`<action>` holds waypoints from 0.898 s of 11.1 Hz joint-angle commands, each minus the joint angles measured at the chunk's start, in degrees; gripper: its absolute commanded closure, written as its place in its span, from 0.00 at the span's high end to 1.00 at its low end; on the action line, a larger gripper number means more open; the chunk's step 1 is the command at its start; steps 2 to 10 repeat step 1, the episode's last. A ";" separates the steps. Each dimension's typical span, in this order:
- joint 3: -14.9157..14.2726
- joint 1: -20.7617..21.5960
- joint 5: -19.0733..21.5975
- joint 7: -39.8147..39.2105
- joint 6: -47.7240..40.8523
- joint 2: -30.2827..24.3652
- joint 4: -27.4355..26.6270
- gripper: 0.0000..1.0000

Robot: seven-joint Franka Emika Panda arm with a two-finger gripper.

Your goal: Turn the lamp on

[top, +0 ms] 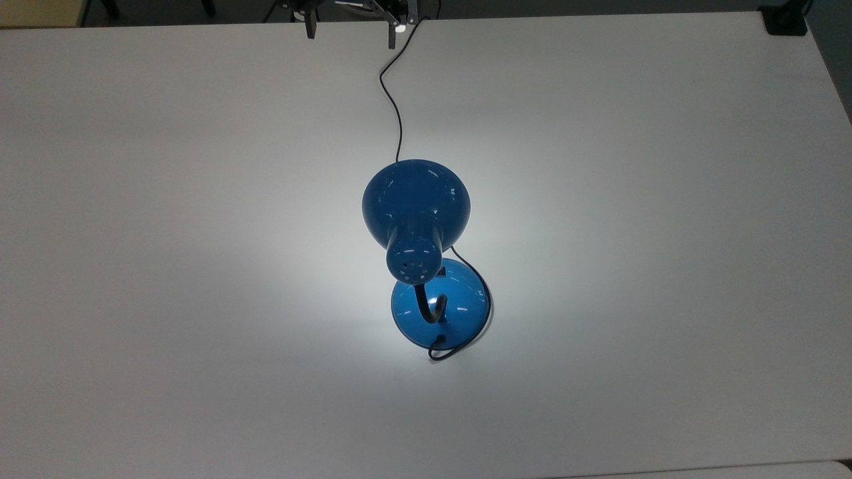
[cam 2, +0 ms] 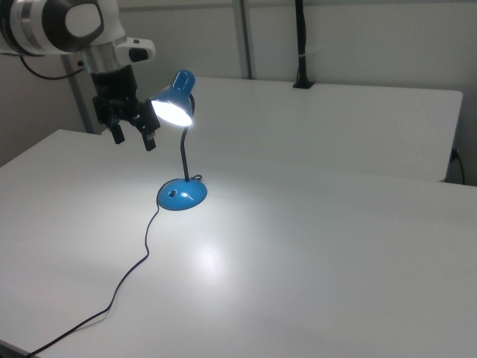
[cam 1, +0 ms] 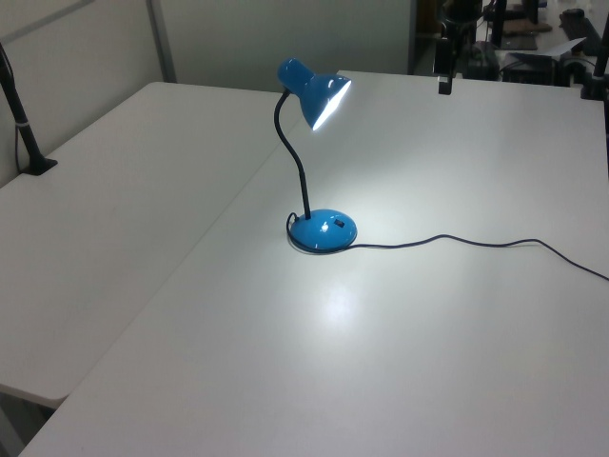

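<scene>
- One lamp (top: 416, 213) stands near the middle of the white table (top: 665, 266); shade, base and neck all clear of the arm.
- Lamp is lit: the shade's mouth glows white in the left view (cam 1: 326, 100) and the right view (cam 2: 173, 112), and a bright pool of light lies on the tabletop around and just beyond the round blue base (cam 1: 324, 230).
- Black bendy neck (cam 2: 183, 153) rises from the base and curves over to the bell-shaped shade; vent holes visible on the shade's cap in the top view.
- Thin black cord (top: 397, 113) runs from the base across the table toward the top view's upper edge; in the right view it trails to the lower left corner.
- Gripper (cam 2: 134, 136) hangs in the air above the table, well apart from the base, beside the shade on the right view's left. Fingers spread apart, nothing between them.
- Black clamp post (cam 1: 21, 124) stands at the table edge on the left view's left.
</scene>
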 commanded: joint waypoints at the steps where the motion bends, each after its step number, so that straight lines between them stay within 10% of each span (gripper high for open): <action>1: -0.92 0.01 0.36 -1.42 -1.83 -0.27 1.54 1.00; 10: -0.92 0.01 0.36 -1.42 -1.83 -0.27 1.54 1.00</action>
